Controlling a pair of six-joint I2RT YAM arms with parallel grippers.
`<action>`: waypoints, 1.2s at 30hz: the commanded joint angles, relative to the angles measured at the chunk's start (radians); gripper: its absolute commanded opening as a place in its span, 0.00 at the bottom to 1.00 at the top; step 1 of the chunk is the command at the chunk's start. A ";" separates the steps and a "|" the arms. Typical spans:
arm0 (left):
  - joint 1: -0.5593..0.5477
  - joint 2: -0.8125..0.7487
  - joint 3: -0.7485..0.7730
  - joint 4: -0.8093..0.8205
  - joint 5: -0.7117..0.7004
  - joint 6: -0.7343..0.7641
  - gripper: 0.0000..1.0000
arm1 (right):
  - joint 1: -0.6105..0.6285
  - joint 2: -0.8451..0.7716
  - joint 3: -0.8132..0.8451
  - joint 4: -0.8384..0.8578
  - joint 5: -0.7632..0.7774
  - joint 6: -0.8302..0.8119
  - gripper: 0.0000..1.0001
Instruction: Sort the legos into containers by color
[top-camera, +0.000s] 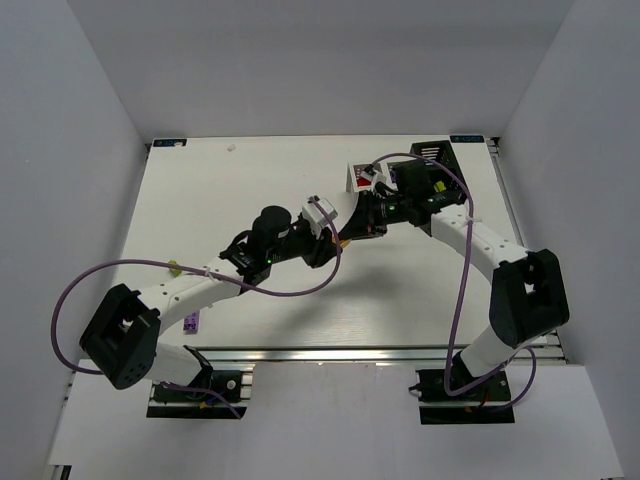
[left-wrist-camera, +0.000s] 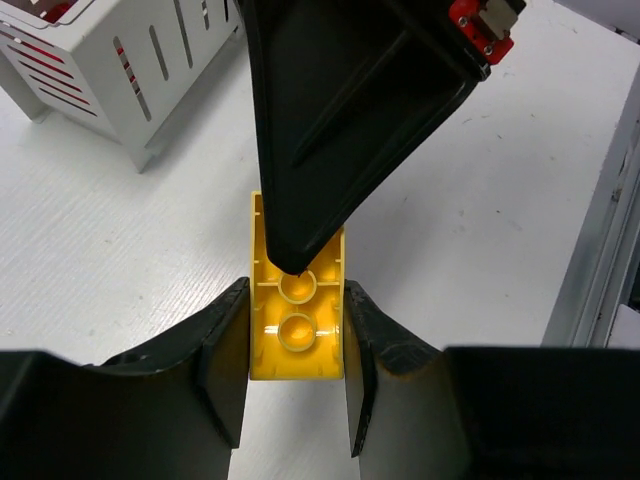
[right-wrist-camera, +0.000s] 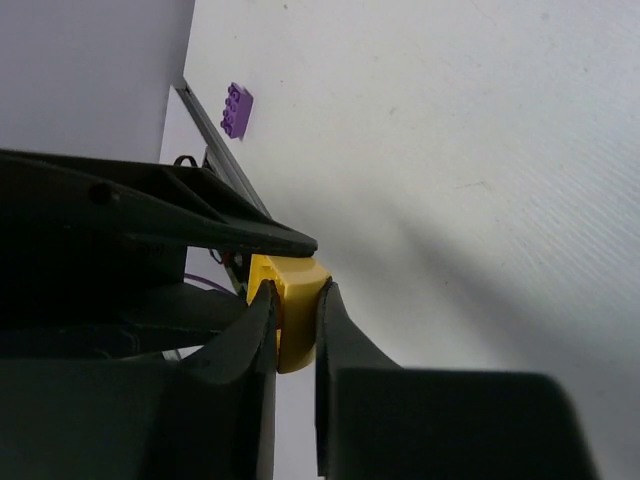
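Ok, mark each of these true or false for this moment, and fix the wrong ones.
1. The left claw has a yellow brick clamped between its fingers. True.
2. The purple brick sits inside the white box. False: it lies out on the table, apart from the box.
3. Red pieces show through the white box's slats. True.
4. The right claw hangs well away from the left claw. False: the two meet at the yellow brick, and the right claw's fingers close on its far end.
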 joint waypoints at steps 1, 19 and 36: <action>-0.011 -0.009 0.042 0.007 -0.030 0.002 0.16 | 0.004 -0.002 0.029 0.010 -0.048 -0.009 0.05; 0.017 -0.154 0.059 -0.049 -0.195 -0.021 0.92 | -0.143 -0.043 0.154 -0.088 -0.057 -0.122 0.00; 0.020 -0.585 -0.124 -0.332 -0.679 0.053 0.98 | -0.290 0.092 0.439 0.039 1.014 -0.427 0.00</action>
